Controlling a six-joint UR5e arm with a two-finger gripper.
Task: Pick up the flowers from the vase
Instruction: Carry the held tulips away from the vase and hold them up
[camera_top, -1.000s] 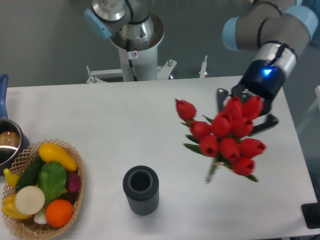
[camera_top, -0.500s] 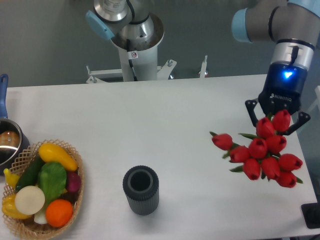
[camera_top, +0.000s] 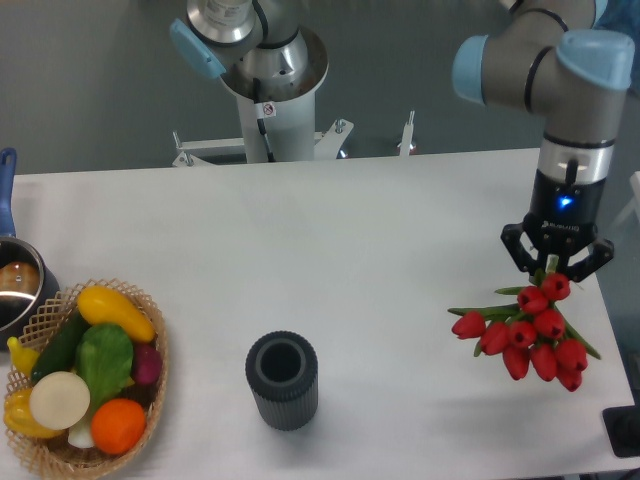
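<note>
A white table (camera_top: 300, 240) fills the view against a grey back wall, with the arm's pedestal base (camera_top: 268, 90) at the far edge. At the right side we see the tool (camera_top: 556, 268) pointing down at a slant, its two fingers drawn in around the top of the tulip bunch (camera_top: 530, 335), which it has hold of; the exact contact is hidden by the topmost buds. The red buds hang below and slightly left of the tool, green leaves splaying outward, close to the table's right edge. The lowest buds hang clear of the surface.

The ribbed dark grey vase (camera_top: 282, 380) stands upright near the front centre, its round mouth hollow and bare, well apart from the flowers. At the left front sits a woven basket (camera_top: 150, 400) of fruit and vegetables, with a metal pot (camera_top: 18, 290) just behind it at the left edge.

We judge the lift-out step complete: the bunch is clear of the vase and carried to the right. What remains, in our judgement, is either holding the bunch securely aloft or lowering it gently, which calls for a steady grip so that no stem slips and for care near the table edge.
</note>
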